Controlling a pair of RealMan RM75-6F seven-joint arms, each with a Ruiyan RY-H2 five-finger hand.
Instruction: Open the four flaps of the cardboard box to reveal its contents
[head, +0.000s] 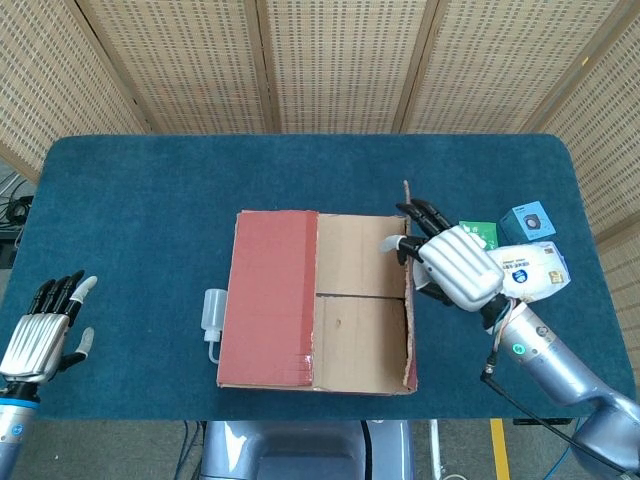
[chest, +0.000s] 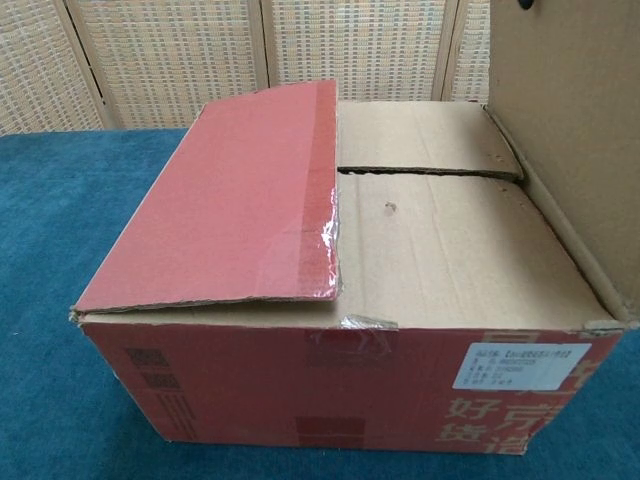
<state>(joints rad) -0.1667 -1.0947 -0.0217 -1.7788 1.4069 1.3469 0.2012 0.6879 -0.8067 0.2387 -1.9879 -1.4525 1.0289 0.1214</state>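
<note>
Fingers (head: 420, 212) of the right hand (head: 455, 265) grip the top edge of the upright right flap (chest: 575, 130) at 3 o'clock on the cardboard box (head: 315, 300) mid-table; left hand (head: 40, 335), at 9 o'clock, is spread, holding nothing

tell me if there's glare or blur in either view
Head view: even light, sharp, soft shadow under the right robot hand. Chest view: a small shiny glint on the clear tape along the closed red flap; the raised flap is cropped by the frame edge.
</note>
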